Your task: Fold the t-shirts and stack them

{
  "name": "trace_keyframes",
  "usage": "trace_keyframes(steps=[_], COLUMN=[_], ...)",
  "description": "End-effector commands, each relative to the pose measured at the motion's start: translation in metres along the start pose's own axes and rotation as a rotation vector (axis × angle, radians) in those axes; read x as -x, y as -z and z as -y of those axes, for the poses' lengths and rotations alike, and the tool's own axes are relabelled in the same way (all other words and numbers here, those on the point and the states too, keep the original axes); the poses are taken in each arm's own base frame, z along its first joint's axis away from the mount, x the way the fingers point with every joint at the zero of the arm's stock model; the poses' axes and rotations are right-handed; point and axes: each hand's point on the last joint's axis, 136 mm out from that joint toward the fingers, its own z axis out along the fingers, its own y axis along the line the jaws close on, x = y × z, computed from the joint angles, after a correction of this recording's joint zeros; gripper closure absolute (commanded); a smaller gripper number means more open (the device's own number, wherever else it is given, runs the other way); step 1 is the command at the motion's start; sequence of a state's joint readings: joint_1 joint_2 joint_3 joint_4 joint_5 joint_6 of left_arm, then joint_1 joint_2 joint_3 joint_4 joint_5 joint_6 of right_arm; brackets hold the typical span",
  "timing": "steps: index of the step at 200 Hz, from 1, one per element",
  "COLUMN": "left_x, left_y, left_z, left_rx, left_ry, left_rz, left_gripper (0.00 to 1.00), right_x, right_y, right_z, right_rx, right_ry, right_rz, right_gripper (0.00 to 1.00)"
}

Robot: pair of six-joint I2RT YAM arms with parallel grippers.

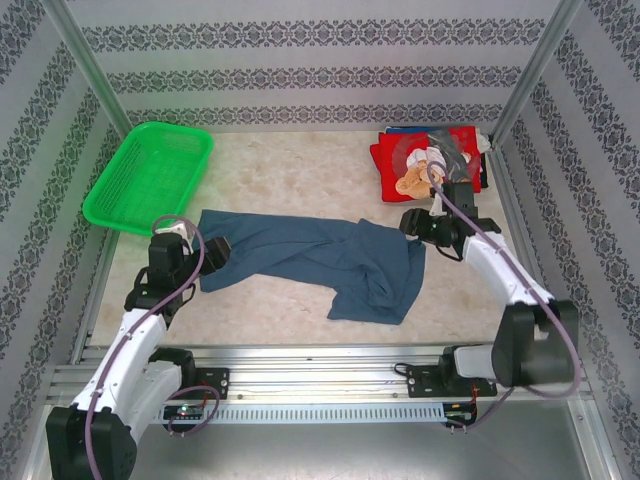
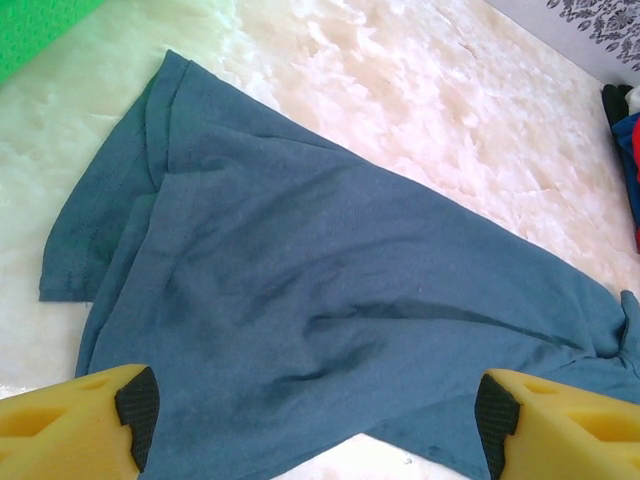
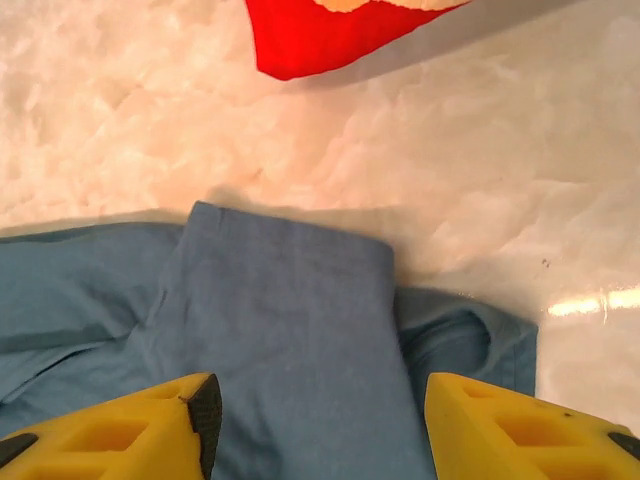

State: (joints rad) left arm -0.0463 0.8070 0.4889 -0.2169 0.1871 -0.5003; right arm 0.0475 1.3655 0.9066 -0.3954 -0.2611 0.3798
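One stack of folded shirts sits in the far right corner of the table, topped by the red shirt with a bear print, so part of the job looks done. The blue t-shirt is not yet folded. It lies loose in the middle of the table, near the stack but apart from it, and close to the green basket at the far left. It needs smoothing, folding and a place on the stack.

Its long axis runs left to right. A sleeve shows at the left end, and the right end is bunched and droops toward the near edge, with a flap doubled over it. Which way the collar points I cannot tell.

The left gripper hangs over the left end with its fingers spread wide, holding nothing. The right gripper hangs over the right end, fingers apart, with the cloth lying flat below them and not pinched.
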Motion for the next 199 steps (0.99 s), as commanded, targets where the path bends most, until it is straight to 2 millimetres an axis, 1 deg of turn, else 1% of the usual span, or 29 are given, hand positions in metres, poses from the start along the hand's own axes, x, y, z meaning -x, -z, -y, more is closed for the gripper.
trace_keyframes(steps=[1, 18, 24, 42, 70, 104, 122, 152, 165, 183, 199], left_x=[0.013, 0.013, 0.013, 0.012, 0.011, 0.010, 0.010, 0.010, 0.010, 0.009, 0.009], left_y=[0.007, 0.008, 0.008, 0.009, 0.014, 0.016, 0.017, 0.018, 0.018, 0.017, 0.018], left_z=[0.015, 0.017, 0.017, 0.018, 0.015, 0.015, 0.014, 0.014, 0.015, 0.014, 0.014], left_rx=[-0.044, -0.052, -0.053, -0.055, -0.039, -0.041, -0.036, -0.037, -0.040, -0.039, -0.038], left_ry=[-0.048, -0.056, -0.057, -0.055, -0.059, -0.053, -0.049, -0.050, -0.050, -0.049, -0.047], left_rz=[0.021, 0.020, 0.020, 0.016, 0.018, 0.022, 0.020, 0.024, 0.023, 0.023, 0.023], left_gripper=[0.16, 0.16, 0.16, 0.16, 0.16, 0.16, 0.16, 0.16, 0.16, 0.16, 0.16], right_x=[0.003, 0.011, 0.015, 0.019, 0.017, 0.014, 0.011, 0.009, 0.008, 0.009, 0.013], right_y=[-0.019, -0.037, -0.042, -0.060, -0.082, -0.100, -0.104, -0.103, -0.103, -0.102, -0.101], right_z=[-0.003, 0.002, 0.000, 0.002, 0.009, 0.012, 0.013, 0.018, 0.020, 0.020, 0.020], right_rx=[0.034, 0.035, 0.046, 0.044, 0.035, 0.032, 0.023, -0.020, -0.036, -0.041, -0.052], right_ry=[0.035, 0.024, 0.025, 0.017, -0.001, -0.013, -0.013, 0.001, 0.000, -0.002, 0.004], right_rz=[-0.057, -0.065, -0.070, -0.096, -0.129, -0.157, -0.171, -0.190, -0.200, -0.199, -0.199], right_gripper=[0.44, 0.48, 0.49, 0.52, 0.56, 0.61, 0.62, 0.64, 0.68, 0.78, 0.78])
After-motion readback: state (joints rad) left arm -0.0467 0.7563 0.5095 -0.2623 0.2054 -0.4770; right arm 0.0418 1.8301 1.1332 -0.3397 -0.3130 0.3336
